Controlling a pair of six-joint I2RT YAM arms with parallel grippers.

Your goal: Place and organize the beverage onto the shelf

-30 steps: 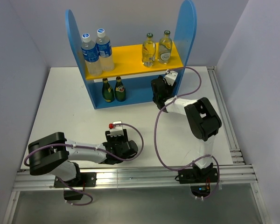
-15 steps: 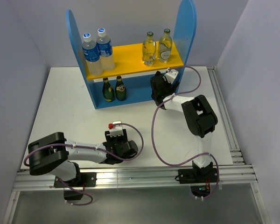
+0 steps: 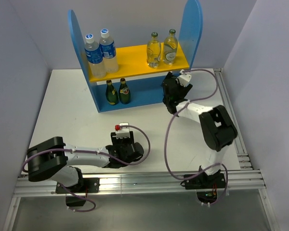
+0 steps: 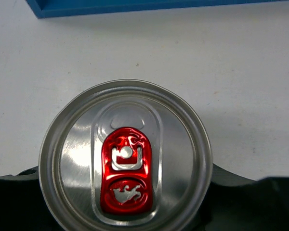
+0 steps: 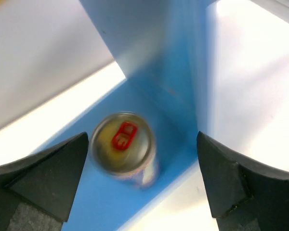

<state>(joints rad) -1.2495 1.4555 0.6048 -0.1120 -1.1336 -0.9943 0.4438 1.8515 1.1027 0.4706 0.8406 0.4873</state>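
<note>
The shelf (image 3: 191,29) holds two clear glass bottles on its yellow upper board. Two dark green bottles (image 3: 117,92) stand on the lower level at the left. In the right wrist view a silver can with a red tab (image 5: 123,144) stands on the shelf's blue base (image 5: 86,211), in the corner by the right side panel. My right gripper (image 5: 142,139) (image 3: 169,91) is above it, open, with both fingers wide of the can. My left gripper (image 4: 130,190) (image 3: 124,142) is shut on a second can (image 4: 125,156) (image 3: 119,127), low over the table.
Two plastic water bottles with blue caps (image 3: 100,52) stand at the left of the upper board. Between the green bottles and the right-hand can the lower level shows bare blue (image 3: 144,96). White walls close in on both sides, and a metal rail (image 3: 135,180) runs along the near edge.
My right gripper has opened and let go of the can on the lower level, then drawn back a little to the right. The left gripper with its can has shifted slightly.
</note>
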